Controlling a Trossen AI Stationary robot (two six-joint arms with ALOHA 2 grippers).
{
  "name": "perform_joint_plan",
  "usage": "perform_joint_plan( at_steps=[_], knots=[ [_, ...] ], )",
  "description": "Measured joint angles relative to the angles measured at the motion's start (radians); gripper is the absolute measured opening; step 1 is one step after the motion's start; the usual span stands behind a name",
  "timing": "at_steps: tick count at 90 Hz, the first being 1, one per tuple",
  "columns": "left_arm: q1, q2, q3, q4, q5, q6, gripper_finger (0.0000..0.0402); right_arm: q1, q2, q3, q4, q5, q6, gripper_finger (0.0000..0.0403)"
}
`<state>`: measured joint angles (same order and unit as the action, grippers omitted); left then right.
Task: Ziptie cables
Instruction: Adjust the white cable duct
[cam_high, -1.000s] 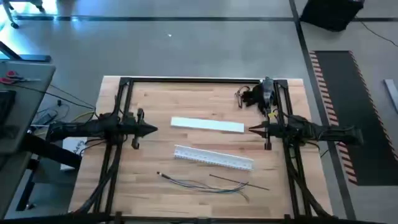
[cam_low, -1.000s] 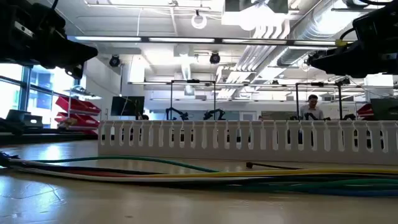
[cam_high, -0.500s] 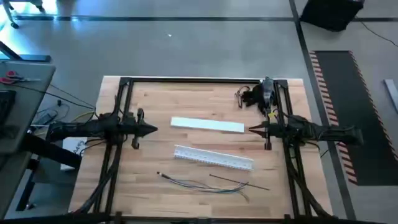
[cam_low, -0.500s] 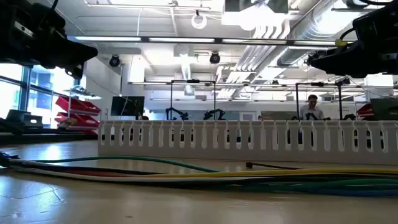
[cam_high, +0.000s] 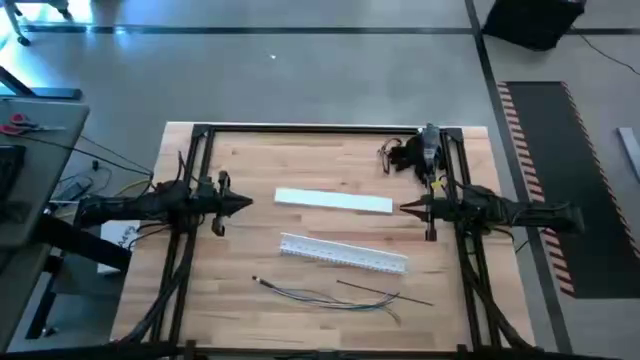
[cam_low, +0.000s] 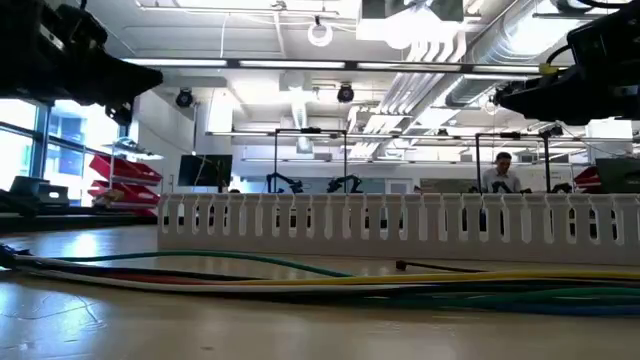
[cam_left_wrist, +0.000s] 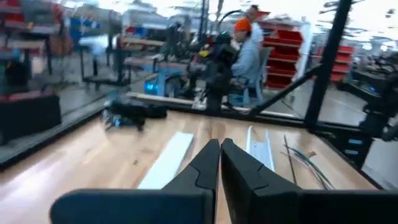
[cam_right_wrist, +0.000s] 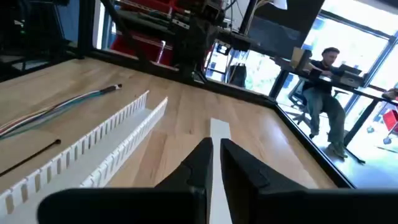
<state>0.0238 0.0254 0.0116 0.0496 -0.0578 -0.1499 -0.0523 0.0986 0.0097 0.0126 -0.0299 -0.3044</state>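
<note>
cables (cam_high: 335, 293): loose, unbundled, near desk (cam_high: 250, 250) edge
left hand (cam_high: 247, 208): pressed together, empty
right hand (cam_high: 403, 208): pressed together, empty
progress: not started

The left tool (cam_left_wrist: 219, 163) points across the wooden worktop (cam_left_wrist: 93, 162), and its two dark fingers (cam_left_wrist: 202, 171) sit close together with only a thin gap between them. Past the tips lies a flat white strip (cam_left_wrist: 168, 158). Beside it is a white slotted channel (cam_left_wrist: 260, 146), and next to that lie the thin cables (cam_left_wrist: 305, 165). A dark clump (cam_left_wrist: 134, 112) sits near the far edge. Beyond the worktop, a person in an orange cap (cam_left_wrist: 245, 53) sits among red shelves (cam_left_wrist: 283, 53).
</note>
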Motion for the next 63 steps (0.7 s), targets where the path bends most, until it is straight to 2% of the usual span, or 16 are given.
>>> perform_joint_plan(
  at_steps=[19,32,47,63],
  knots=[
    [0.0,0.018,0.0,-0.029,-0.043,-0.024,0.0003,0.0,0.0,0.0,0.0,0.0,0.0,0.0016],
    [-0.002,0.075,0.0,-0.031,-0.026,-0.04,0.0027,0.0,0.0,0.0,0.0,0.0,0.0,0.0016],
    [-0.042,0.192,0.013,-0.036,0.082,-0.079,0.0072,0.0,0.0,0.0,0.0,0.0,0.0,0.0016],
    [-0.131,0.373,0.102,-0.036,0.069,-0.162,0.0113,0.0,0.0,0.0,0.0,0.0,0.0,0.0016]
  ],
)
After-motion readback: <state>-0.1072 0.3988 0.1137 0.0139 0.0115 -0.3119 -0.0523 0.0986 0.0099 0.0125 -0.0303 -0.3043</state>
